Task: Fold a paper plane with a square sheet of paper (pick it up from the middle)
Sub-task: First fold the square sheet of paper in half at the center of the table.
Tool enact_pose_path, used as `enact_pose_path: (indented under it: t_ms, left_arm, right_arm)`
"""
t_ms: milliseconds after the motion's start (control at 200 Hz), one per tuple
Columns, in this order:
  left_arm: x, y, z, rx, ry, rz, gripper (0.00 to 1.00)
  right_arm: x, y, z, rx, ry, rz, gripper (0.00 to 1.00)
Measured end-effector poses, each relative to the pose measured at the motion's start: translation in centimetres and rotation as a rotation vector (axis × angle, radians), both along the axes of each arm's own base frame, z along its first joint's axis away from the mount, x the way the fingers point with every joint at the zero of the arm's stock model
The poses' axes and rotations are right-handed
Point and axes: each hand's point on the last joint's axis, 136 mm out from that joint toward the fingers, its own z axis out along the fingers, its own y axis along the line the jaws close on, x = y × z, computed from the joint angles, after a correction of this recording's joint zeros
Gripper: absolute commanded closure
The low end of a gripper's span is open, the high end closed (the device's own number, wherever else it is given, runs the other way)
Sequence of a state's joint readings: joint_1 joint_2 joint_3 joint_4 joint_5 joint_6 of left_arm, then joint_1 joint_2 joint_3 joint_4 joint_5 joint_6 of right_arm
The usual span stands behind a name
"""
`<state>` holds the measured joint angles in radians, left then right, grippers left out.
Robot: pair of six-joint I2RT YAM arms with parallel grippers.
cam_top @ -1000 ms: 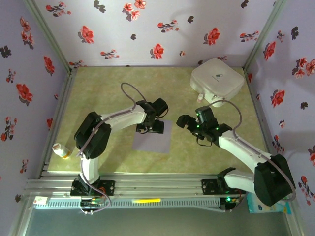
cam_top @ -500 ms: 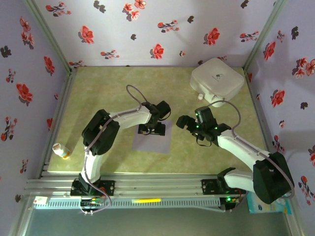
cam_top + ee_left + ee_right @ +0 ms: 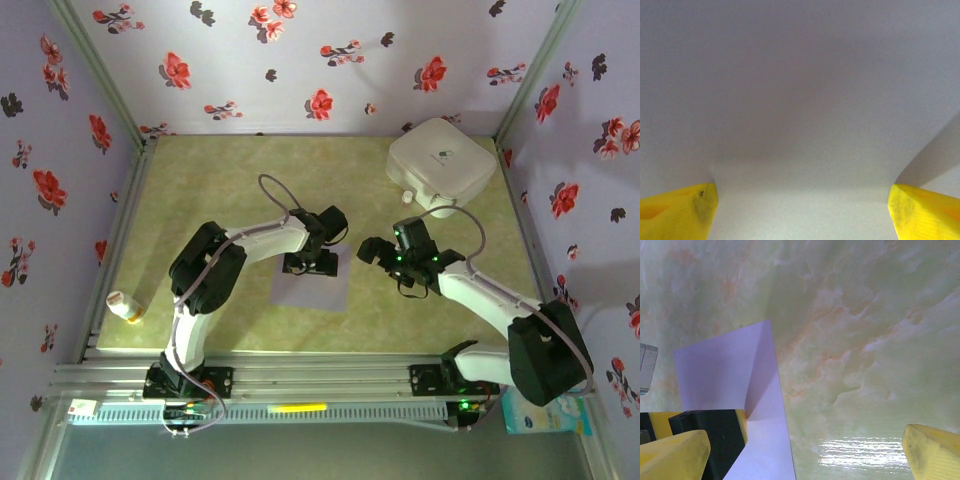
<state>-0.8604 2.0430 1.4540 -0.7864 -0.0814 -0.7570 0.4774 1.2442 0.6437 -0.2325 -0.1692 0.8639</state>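
- We find the square sheet of paper (image 3: 310, 285) flat and uncreased, near-left of the white rounded box (image 3: 441, 165); every fold is left to do.
- Our left gripper (image 3: 308, 263) over the sheet and our right gripper (image 3: 371, 249), nearer the box, both gape empty.

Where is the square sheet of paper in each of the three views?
Top external: the square sheet of paper lies at the table's centre, partly under the left gripper.
Left wrist: it spans the picture above the yellow fingers.
Right wrist: lower left, on the green table.
Shared landmark: the left gripper's open yellow fingers over the sheet.
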Motion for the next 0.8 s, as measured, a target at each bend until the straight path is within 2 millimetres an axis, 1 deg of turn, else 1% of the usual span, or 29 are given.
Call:
enact_pose_path:
  t_ms: [580,800]
  left_arm:
    - [0.06,-0.09,-0.04,-0.005,-0.003,0.000,0.11]
    - [-0.03,-0.05,-0.27,-0.006,-0.001,0.000,0.12]
  right_arm:
    - [-0.14,0.20,-0.01,0.010,0.007,0.008,0.01]
    - [-0.17,0.19,-0.24,0.006,0.014,0.008,0.01]
